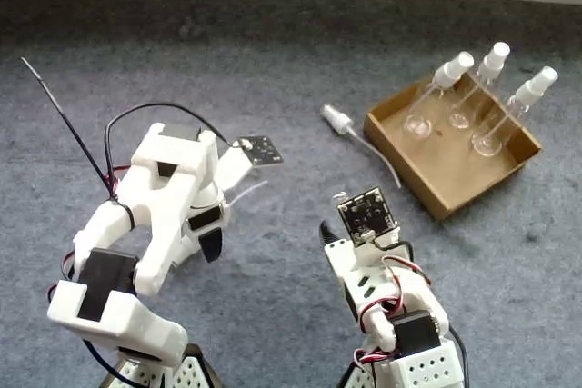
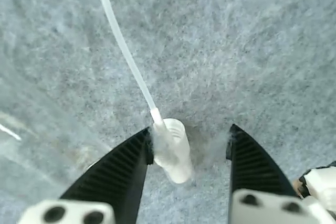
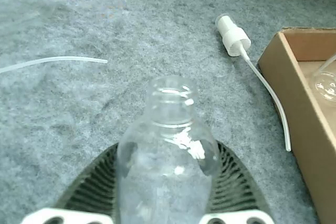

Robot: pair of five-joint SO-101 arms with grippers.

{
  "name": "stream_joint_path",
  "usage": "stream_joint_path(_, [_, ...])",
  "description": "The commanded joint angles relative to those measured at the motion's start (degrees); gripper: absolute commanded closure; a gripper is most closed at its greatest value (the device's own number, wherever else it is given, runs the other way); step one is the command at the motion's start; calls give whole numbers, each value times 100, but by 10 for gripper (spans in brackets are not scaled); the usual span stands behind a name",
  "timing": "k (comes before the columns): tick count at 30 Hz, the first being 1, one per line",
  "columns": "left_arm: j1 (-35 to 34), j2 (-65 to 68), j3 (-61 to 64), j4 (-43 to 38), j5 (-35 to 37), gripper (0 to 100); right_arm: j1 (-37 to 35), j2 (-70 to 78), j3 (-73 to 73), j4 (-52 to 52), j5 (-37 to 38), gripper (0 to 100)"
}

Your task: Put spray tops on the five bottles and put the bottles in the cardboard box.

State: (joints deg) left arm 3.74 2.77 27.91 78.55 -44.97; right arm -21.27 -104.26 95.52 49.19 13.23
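Right tool grips 1 uncapped bottle — left tool gapes around 1 spray top.

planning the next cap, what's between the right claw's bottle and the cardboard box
A loose spray top, tube trailing, lies between bottle and cardboard box, in the right wrist view.

Cardboard box: 3 capped clear bottles inside, 1 loose spray top beside. 1 uncapped bottle clamped in right gripper. 1 second spray top between left gripper jaws.
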Motion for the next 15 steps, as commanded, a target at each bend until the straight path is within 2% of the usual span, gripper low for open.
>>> stream_joint_path(1, [-84, -84, -400, 70, 176, 789, 48, -101, 171, -145, 18, 964])
stream_joint_path(9, [-611, -75, -593, 70, 158, 789, 48, -101, 171, -145, 18, 964])
stream_joint_path(15, [-637, -22, -409, 26, 158, 789, 48, -101, 171, -145, 18, 964])
